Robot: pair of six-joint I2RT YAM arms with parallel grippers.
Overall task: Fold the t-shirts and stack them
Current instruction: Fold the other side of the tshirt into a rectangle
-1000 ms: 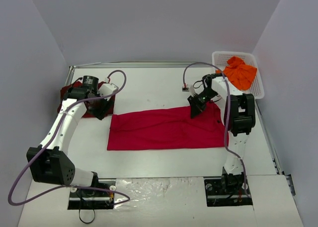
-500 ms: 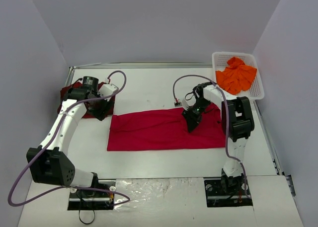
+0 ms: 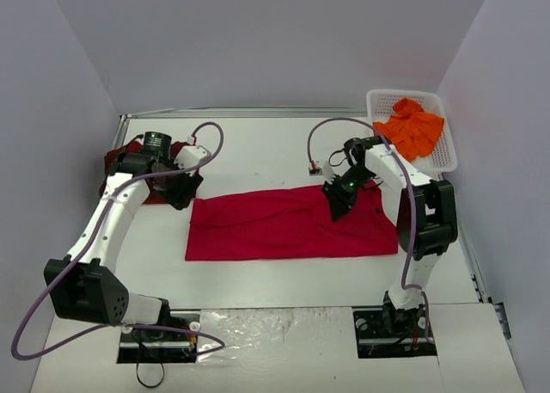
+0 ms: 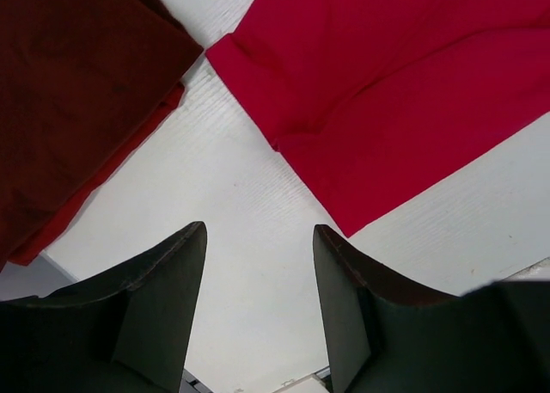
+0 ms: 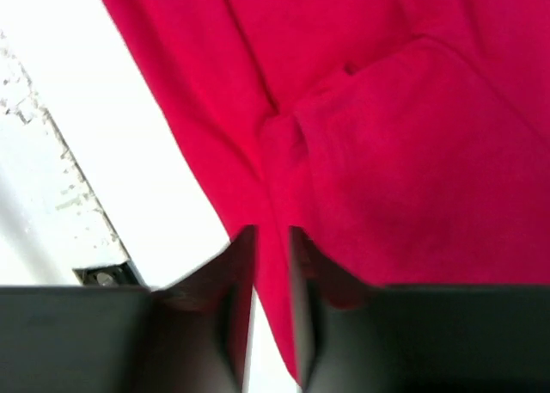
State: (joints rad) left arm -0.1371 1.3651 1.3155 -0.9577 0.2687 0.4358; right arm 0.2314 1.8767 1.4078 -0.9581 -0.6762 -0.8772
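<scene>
The bright red t-shirt [image 3: 275, 225] lies flat as a long folded strip in the middle of the table. My right gripper [image 3: 338, 205] is at its far right part, shut on a raised pleat of the red cloth [image 5: 412, 152]; the right wrist view shows the pleat pinched between the fingers of the gripper [image 5: 273, 234]. The dark maroon t-shirt [image 3: 119, 162] lies folded at the far left. My left gripper [image 3: 184, 193] is open and empty [image 4: 258, 230] over bare table between the maroon shirt [image 4: 77, 83] and the red shirt's left end [image 4: 404, 75]. The orange t-shirt [image 3: 412, 128] is bunched in the basket.
The white lattice basket [image 3: 445, 158] stands at the far right corner against the wall. A raised rail [image 3: 258, 113] edges the back of the table. Purple cables loop above both arms. The arm bases sit at the near edge.
My right gripper came down and forward onto the red shirt, then drew back a little with the cloth, and its elbow swung right. My left gripper shifted slightly right.
</scene>
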